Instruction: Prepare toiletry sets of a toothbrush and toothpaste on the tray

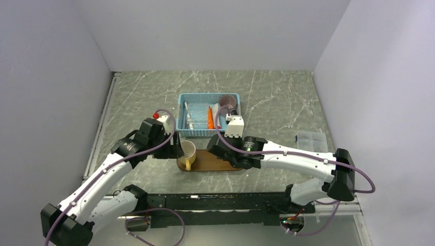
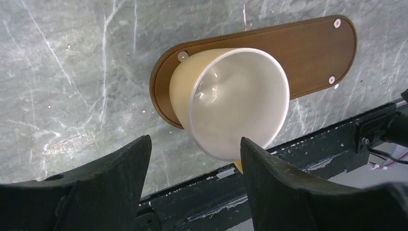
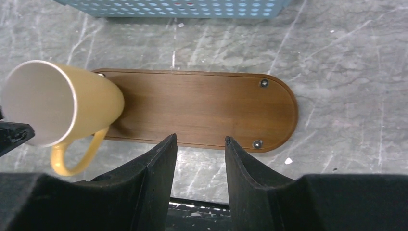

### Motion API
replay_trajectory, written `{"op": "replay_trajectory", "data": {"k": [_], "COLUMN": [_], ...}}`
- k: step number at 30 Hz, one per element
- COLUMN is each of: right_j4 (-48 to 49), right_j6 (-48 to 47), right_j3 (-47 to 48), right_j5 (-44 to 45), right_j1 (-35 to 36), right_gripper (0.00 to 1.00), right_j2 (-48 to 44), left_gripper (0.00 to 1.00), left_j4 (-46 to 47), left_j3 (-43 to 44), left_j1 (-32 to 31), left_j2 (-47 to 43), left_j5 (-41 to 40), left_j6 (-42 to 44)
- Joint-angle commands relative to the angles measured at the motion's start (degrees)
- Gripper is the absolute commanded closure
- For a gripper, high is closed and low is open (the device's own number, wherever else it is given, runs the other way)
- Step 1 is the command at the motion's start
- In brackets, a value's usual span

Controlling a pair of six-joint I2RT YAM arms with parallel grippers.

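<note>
Ok, the flat dark-brown oval wooden tray (image 3: 207, 106) lies on the grey marbled table (image 1: 277, 97), just on the near side of the light-blue plastic mesh basket (image 1: 182, 110). A yellow ceramic mug (image 3: 91, 103) with a white inside stands on the tray's left end, handle towards the arms. The thin white toothbrush (image 1: 189, 117) and the small white toothpaste (image 1: 210, 119) tube both lie inside the basket, apart from each other; a dull purple cup (image 1: 228, 102) stands in its far right corner. The left gripper (image 2: 195, 144) sits right at the mug with its jaws wide apart. One finger is clear of the mug wall, the other overlaps the rim in the wrist view, so I can't tell if it touches. The right gripper (image 3: 198, 143) hangs over the tray's near edge, about mid-length, jaws partly apart with nothing between them. A clear plastic box (image 1: 311, 141) sits on the table well to the right.
</note>
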Motion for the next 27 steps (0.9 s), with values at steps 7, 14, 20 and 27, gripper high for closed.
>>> {"op": "replay_trajectory", "data": {"k": [7,14,20,27], "right_j4": [3.77,6.63,7.69,7.75], "right_j6": [0.18,-1.21,-1.50,-1.60], "right_j3": [-6.15,-10.07,-12.10,-13.16], "right_j5": [1.32,-0.73,-1.79,-1.92], "right_j1": [-2.06,-4.20,-4.89,-5.64], "right_gripper": [0.56,0.55,0.55,0.55], "right_j2": [-5.38,-8.40,-10.01,-11.48], "left_gripper": [0.44,0.60,0.69,0.78], "left_j4": [-0.03,-0.22,-0.69,-1.37], "left_j3": [3.31,4.62,5.63,7.72], "left_j1": [0.20,0.21,0.26,0.22], "left_j2": [6.14,8.00,9.29,10.64], "left_j5": [2.76,2.75,1.91,1.60], "left_j6": [-3.09,-3.71,-3.57,-2.61]}}
